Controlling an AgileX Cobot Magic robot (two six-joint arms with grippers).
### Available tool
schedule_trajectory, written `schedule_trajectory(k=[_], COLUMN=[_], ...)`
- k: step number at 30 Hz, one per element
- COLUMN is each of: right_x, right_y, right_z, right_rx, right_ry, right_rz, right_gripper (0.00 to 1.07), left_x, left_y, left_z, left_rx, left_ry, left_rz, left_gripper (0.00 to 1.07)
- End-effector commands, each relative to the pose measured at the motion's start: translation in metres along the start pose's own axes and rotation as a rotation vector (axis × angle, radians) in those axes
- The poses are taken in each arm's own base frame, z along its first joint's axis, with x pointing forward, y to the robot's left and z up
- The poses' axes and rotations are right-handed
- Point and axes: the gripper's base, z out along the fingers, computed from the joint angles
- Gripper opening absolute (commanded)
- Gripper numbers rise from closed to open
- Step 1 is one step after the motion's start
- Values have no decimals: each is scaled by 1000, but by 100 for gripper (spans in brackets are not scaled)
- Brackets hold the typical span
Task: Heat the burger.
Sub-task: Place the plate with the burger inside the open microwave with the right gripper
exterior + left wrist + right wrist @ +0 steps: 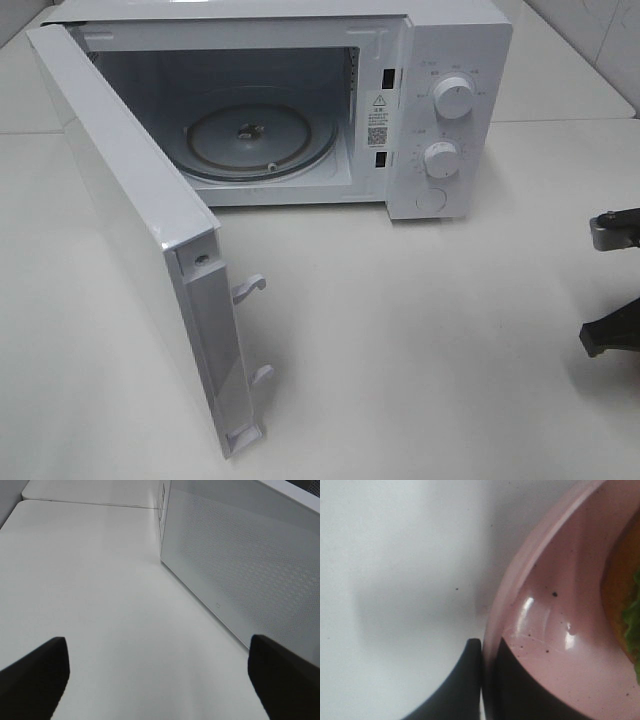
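Observation:
Only an edge of the burger shows in the right wrist view: golden-brown bun with green lettuce, sitting on a round pink plate. My right gripper is shut on the plate's rim, with one dark finger outside it and the other inside. The exterior high view shows neither burger nor plate; only dark parts of the right arm appear at its right edge. My left gripper is open and empty over the white table, beside the outer face of the microwave door.
The white microwave stands at the back of the table, its door swung wide toward the front left. Its glass turntable is bare. Two knobs and a button are on its right panel.

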Motion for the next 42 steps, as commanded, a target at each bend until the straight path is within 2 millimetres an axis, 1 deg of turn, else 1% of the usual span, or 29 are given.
schedule_trajectory(k=[1,2,9,12,14,26,27,28,32,33,34,35,37,40,42], right_x=[0,0,4,4,6,13,14,14,19,19,21,21,25,27,30], right_y=[-5,-5,-11,-10,-3,17,21,21,33,33,38,38,46,51,59], right_z=[-11,-11,-27,-30,-39,-62,-66,-66,-74,-74,-76,-76,-79,-80,-82], right_rx=[48,48,87,98,125,168,170,170,194,194,197,197,201,202,195], right_ry=[-34,-34,-60,-63,-83,-128,-146,-146,-156,-156,-156,-156,-156,-158,-170], right_rz=[3,3,-2,-18,-74,-207,-238,-238,-320,-320,-349,-349,-393,-419,-462], right_gripper=[0,0,0,0,0,0,0,0,0,0,0,0,0,0,0], left_x=[2,2,2,2,2,2,2,2,2,2,2,2,2,2,2], left_y=[-1,-1,-1,-1,-1,-1,-1,-1,-1,-1,-1,-1,-1,-1,-1], left_z=[-2,-2,-2,-2,-2,-2,-2,-2,-2,-2,-2,-2,-2,-2,-2], left_rx=[7,7,7,7,7,7,7,7,7,7,7,7,7,7,7], left_ry=[-9,-9,-9,-9,-9,-9,-9,-9,-9,-9,-9,-9,-9,-9,-9], left_rz=[0,0,0,0,0,0,0,0,0,0,0,0,0,0,0], left_gripper=[88,88,88,88,88,88,88,88,88,88,88,88,88,88,88])
